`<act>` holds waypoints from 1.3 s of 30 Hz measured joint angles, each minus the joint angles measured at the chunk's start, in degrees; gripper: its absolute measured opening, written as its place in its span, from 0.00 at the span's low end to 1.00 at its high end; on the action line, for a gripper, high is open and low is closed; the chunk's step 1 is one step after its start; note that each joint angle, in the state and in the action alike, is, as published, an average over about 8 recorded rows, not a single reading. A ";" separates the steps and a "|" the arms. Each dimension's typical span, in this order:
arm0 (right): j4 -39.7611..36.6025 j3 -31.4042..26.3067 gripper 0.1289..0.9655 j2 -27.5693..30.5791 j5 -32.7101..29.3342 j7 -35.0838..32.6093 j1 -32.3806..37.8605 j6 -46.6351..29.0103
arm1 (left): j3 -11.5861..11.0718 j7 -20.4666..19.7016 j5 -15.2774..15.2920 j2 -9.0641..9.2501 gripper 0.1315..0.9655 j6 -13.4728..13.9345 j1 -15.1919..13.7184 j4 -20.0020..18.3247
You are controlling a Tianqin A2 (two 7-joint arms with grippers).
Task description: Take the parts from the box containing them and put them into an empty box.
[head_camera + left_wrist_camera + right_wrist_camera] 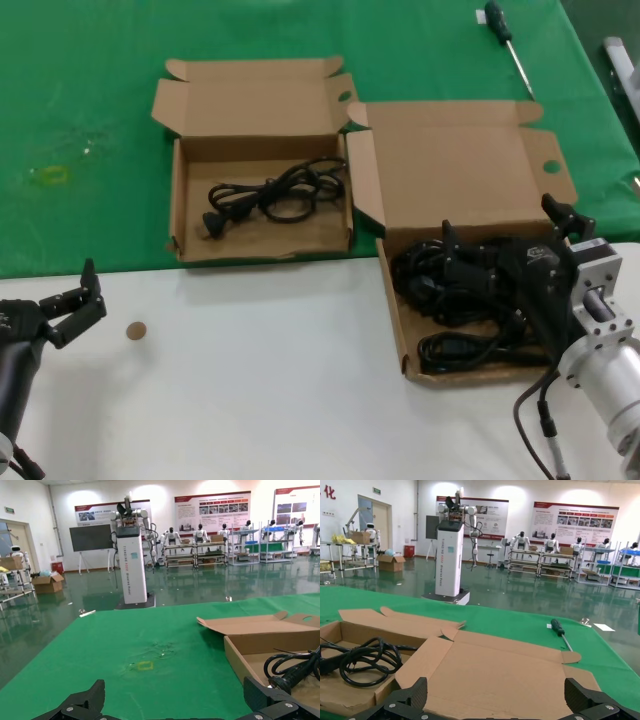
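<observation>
Head view first: a green cloth (90,100) covers the far part of the table, and a bare white surface (260,370) lies nearer the robot. On the right, straddling the edge of the cloth, sits the bigger cardboard box (400,330), its tall lid panel (455,165) standing open behind it. A tangle of black power cords (450,290) fills this box. The smaller box (262,195) rests on the green cloth to its left, almost touching it at the lid flaps, and holds one coiled cord (275,195) with its plug toward the left wall.

The right gripper (505,245) is down over the cords in the bigger box, fingers spread apart; the right wrist view shows both fingertips (405,700) wide apart above the lid panel. The left gripper (80,300) is at the near left over the white surface, well apart from both boxes, fingers also spread.

A screwdriver (508,45) lies on the cloth behind the bigger box. A small brown disc (136,330) sits on the white surface near the left gripper.
</observation>
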 joint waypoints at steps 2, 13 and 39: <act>0.00 0.00 1.00 0.00 0.00 0.00 0.00 0.00 | 0.00 0.00 0.00 0.00 1.00 0.00 0.00 0.00; 0.00 0.00 1.00 0.00 0.00 0.00 0.00 0.00 | 0.00 0.00 0.00 0.00 1.00 0.00 0.00 0.00; 0.00 0.00 1.00 0.00 0.00 0.00 0.00 0.00 | 0.00 0.00 0.00 0.00 1.00 0.00 0.00 0.00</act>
